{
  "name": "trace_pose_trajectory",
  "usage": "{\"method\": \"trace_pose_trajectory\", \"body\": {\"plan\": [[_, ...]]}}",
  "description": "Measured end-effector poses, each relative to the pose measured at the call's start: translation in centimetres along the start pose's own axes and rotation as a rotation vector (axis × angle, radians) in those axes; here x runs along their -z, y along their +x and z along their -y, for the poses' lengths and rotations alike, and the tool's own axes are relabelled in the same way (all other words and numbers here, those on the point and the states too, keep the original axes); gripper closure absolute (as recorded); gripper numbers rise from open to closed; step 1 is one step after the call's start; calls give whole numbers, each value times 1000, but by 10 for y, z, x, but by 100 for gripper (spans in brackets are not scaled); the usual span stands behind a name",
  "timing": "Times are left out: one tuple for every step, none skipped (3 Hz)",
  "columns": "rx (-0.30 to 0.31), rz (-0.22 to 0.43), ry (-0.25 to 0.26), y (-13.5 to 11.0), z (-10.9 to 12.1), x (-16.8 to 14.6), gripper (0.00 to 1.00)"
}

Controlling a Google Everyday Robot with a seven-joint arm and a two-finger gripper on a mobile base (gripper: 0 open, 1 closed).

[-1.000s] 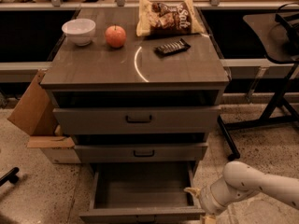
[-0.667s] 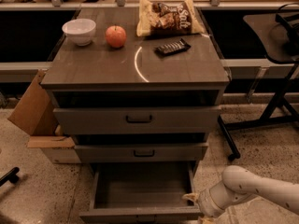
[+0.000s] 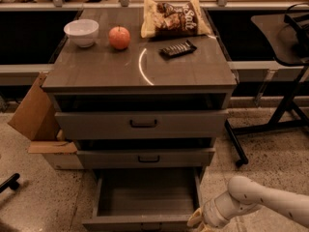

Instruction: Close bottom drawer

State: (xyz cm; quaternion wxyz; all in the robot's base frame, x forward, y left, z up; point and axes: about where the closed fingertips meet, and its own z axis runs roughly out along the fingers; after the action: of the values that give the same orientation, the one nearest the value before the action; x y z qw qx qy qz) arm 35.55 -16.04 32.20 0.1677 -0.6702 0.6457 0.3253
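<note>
The bottom drawer (image 3: 145, 197) of the grey-brown cabinet stands pulled out wide, its inside empty. Its front panel (image 3: 137, 223) runs along the bottom edge of the view. My gripper (image 3: 197, 221) comes in from the lower right on a white arm (image 3: 260, 202) and sits at the right end of that front panel, low in the view. Its tips are cut off by the frame's bottom edge. The middle drawer (image 3: 145, 157) and the top drawer (image 3: 142, 123) above it are nearly shut, each with a black bar handle.
On the cabinet top (image 3: 145, 69) stand a white bowl (image 3: 81, 32), an apple (image 3: 119, 37), a chip bag (image 3: 173, 17) and a dark bar (image 3: 177, 49). A cardboard box (image 3: 36, 115) leans at the left. A black stand (image 3: 285, 81) is at the right.
My arm and gripper have moved left and down, closer to the right end of the bottom drawer's front. The drawer stands about as open as before.
</note>
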Motion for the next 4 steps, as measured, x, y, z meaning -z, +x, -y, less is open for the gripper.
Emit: {"method": "trace_pose_trajectory", "body": {"plan": [[0, 2, -3, 0, -1, -2, 85], [-3, -5, -6, 3, 0, -6, 100], [6, -36, -4, 25, 8, -22, 100], [15, -55, -1, 51, 18, -39, 100]]}}
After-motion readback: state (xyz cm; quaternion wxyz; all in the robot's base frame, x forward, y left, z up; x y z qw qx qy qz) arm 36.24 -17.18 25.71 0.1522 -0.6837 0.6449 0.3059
